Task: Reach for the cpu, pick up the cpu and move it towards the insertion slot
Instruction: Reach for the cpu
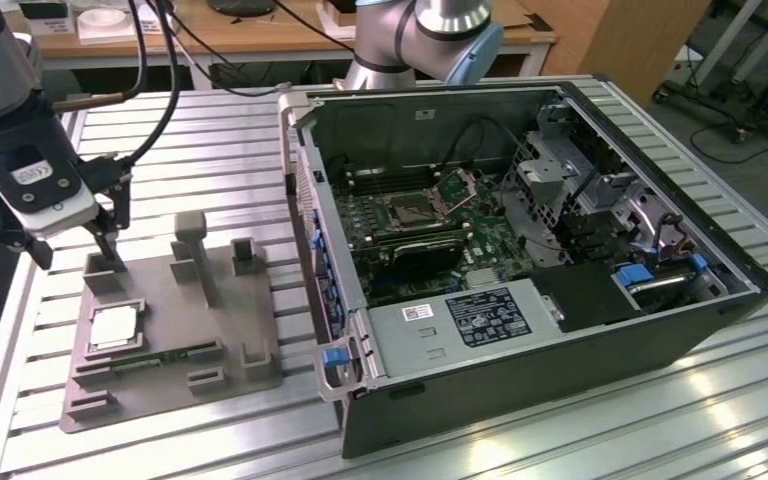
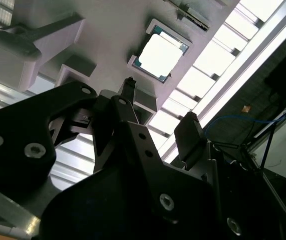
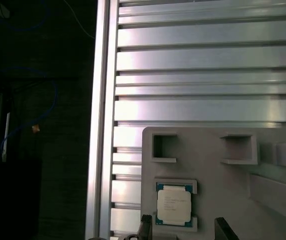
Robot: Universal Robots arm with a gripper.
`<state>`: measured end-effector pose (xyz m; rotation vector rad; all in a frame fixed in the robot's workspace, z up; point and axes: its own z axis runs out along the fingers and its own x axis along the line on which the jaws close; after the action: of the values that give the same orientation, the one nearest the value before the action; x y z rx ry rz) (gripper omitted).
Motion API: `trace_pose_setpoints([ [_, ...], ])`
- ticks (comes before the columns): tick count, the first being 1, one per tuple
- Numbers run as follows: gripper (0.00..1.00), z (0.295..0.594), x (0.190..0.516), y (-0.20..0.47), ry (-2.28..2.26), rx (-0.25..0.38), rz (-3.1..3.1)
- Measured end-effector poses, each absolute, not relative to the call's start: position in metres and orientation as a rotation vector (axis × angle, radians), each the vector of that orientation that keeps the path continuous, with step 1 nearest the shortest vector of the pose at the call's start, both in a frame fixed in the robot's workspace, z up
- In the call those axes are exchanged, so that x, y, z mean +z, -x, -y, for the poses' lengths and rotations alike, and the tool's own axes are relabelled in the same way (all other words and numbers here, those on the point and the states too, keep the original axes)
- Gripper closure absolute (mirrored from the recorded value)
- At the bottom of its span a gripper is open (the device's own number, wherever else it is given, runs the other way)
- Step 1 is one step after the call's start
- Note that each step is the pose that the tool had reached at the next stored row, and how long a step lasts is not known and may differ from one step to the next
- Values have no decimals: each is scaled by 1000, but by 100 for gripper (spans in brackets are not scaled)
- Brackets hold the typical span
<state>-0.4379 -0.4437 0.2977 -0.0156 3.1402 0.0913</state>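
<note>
Where the cpu (image 1: 115,326) lies (grey holder (image 1: 177,320)), a slatted metal table (image 1: 197,140) gleams.

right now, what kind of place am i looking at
Probably a robotics lab set up for PC assembly: an open computer case lies on a slotted metal table, a cpu sits in a grey fixture beside it, and the arm's open gripper hangs above that fixture.

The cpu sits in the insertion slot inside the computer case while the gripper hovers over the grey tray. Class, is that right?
Not quite. The exterior view shows the cpu lying on the grey tray, not in the insertion slot inside the computer case. The gripper does hover over the grey tray, open.
</note>
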Motion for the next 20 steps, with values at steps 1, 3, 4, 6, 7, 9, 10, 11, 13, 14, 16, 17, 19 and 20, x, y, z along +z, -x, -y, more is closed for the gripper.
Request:
trace_pose_setpoints([
  [1,41,444,297,438,16,92,-3140],
  [3,41,444,296,438,16,93,-3140],
  [4,41,444,295,438,15,93,-3140],
  [6,41,444,293,438,15,93,-3140],
  [7,41,444,292,438,16,93,-3140],
  [9,41,444,289,438,16,93,-3140],
  [10,41,444,288,438,16,93,-3140],
  [11,41,444,286,438,16,93,-3140],
  [13,41,444,283,438,16,93,-3140],
  [14,41,444,282,438,16,93,-3140],
  [16,41,444,281,438,16,93,-3140],
  [17,41,444,280,438,16,93,-3140],
  [19,41,444,278,438,16,93,-3140],
  [20,41,444,278,438,16,93,-3140],
])
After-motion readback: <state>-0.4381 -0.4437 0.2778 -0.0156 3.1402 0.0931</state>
